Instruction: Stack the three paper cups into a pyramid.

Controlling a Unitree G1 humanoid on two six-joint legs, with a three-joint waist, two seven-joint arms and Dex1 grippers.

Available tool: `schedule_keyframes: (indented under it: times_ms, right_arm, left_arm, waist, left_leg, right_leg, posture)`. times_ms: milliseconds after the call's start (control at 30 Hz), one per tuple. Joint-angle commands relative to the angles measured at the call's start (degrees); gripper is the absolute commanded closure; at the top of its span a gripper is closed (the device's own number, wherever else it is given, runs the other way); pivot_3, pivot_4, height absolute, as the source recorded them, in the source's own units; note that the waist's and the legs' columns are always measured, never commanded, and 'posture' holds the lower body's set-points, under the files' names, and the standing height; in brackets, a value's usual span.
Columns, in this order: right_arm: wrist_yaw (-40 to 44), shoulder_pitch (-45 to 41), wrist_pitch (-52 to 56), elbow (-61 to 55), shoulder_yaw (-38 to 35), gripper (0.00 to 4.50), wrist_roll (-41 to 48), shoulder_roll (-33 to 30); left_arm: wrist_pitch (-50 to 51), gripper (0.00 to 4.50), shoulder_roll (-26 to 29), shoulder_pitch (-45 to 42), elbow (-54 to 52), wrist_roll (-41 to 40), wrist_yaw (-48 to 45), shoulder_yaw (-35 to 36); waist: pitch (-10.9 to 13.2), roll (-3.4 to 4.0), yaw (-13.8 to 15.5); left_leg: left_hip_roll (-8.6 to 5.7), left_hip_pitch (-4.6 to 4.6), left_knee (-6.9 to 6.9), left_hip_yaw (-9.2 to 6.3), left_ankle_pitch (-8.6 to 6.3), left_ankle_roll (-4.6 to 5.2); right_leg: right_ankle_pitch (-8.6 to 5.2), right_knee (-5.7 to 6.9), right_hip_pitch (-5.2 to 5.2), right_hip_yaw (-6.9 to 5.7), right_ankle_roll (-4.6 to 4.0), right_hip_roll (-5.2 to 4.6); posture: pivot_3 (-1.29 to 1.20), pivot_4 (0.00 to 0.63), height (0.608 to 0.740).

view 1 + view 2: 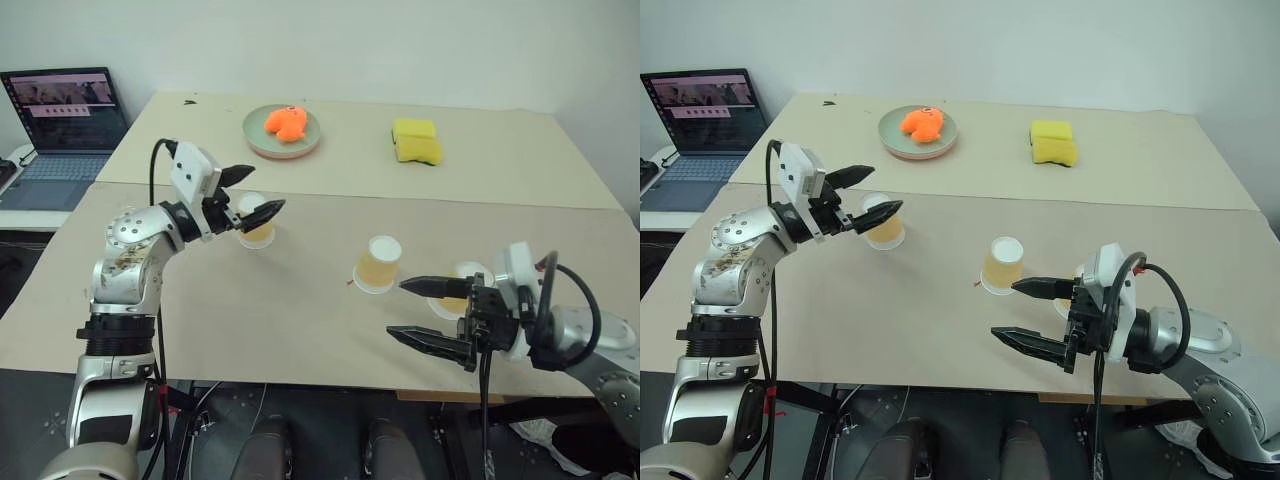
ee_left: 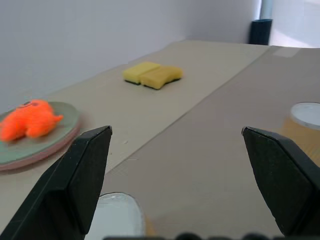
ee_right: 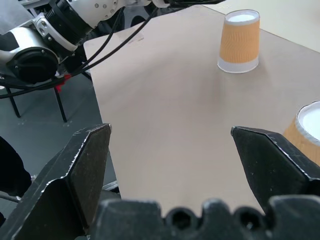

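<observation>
- At the far left, off the desk (image 1: 300, 330), an open laptop (image 1: 65, 120) sits on a side surface.
- On the left part of the near desk, the left gripper (image 1: 253, 195) hangs level with its black fingers spread wide and nothing between them; it is just above the first paper cup (image 1: 257, 225), which stands upside down with its white base up.
- Behind that, on the far desk, a green plate (image 1: 255, 137) carries an orange plush toy (image 1: 287, 123).
- Near the middle of the near desk stands the second paper cup (image 1: 378, 264), also upside down, alone and well apart from the first.
- Farther back and to the right lies a yellow sponge (image 1: 416, 141).
- At the right, the third paper cup (image 1: 462, 290) stands inverted, partly hidden behind the right gripper (image 1: 408, 310).
- The right gripper points toward the left, jaws wide and empty, its upper finger tip near the second cup without touching it.
- No cup rests on another.
</observation>
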Motion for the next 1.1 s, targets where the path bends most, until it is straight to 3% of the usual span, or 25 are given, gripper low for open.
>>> schedule_keyframes:
  times_ms: [33,367,1100]
  right_arm:
    - [0.78,-0.99,-1.71,-0.38,-0.18,0.0,-0.77,0.6]
    - [-0.02,0.01,-1.51,-1.53,-1.06,0.0,-1.02,1.66]
    - [-2.13,2.6,-1.59,-3.73,-3.33,0.0,-0.18,1.94]
  left_arm:
    - [-3.41,0.07,-1.2,0.17,0.89,1.36,5.09,1.5]
    - [-6.99,0.07,-3.36,-0.95,10.65,3.59,12.14,1.38]
    - [-9.05,0.07,-4.68,-4.34,17.97,3.61,11.03,0.84]
  waist:
    - [0.0,0.0,-0.05]
    - [0.0,-0.01,-0.31]
    - [0.01,-0.02,-0.36]
  left_leg:
    - [0.0,0.0,0.0,0.0,0.0,0.0]
    - [0.0,0.0,0.0,0.0,0.01,-0.02]
    - [0.0,-0.03,0.0,0.02,0.01,-0.02]
  right_leg:
    - [0.0,0.01,0.0,-0.01,0.0,0.0]
    - [0.0,0.08,-0.03,-0.01,0.0,0.0]
    - [0.0,0.1,-0.08,-0.01,0.0,0.0]
  posture:
    - [0.0,0.15,0.673]
    - [0.0,0.15,0.673]
    - [0.0,0.15,0.673]
